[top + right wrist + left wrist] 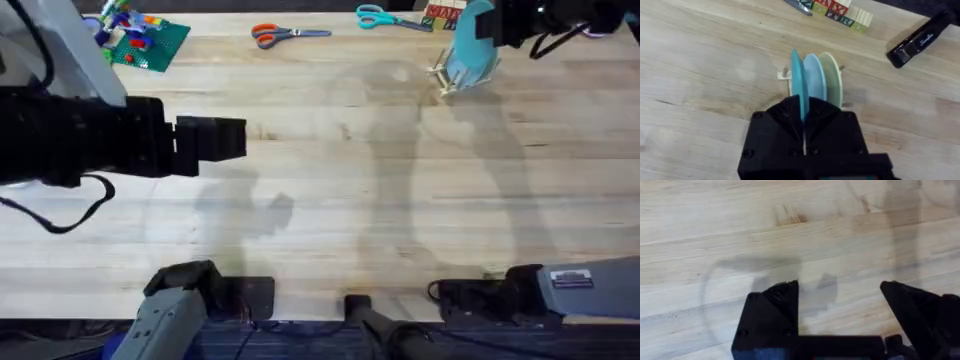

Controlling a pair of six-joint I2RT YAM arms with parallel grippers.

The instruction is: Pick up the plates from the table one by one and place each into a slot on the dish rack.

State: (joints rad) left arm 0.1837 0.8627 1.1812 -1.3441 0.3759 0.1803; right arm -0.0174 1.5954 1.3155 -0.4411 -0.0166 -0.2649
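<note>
The dish rack point(785, 74) stands at the table's far right, with two plates upright in its slots and a third held above it. The teal plate point(796, 75) is outermost, the pale blue plate point(814, 77) is in the middle, and a cream-yellow plate point(832, 75) is behind them. My right gripper point(803, 107) is shut on the teal plate's rim. From overhead the teal plate shows raised above the pale blue one in the rack point(445, 84), with the right gripper point(492, 28) over them. My left gripper point(840, 300) hangs open above bare wood at the table's left point(215, 138).
Orange scissors point(275, 35) and teal scissors point(385, 17) lie along the far edge. A green board with toys point(145, 42) sits at the far left. Letter blocks point(840, 12) and a black stapler point(917, 40) lie near the rack.
</note>
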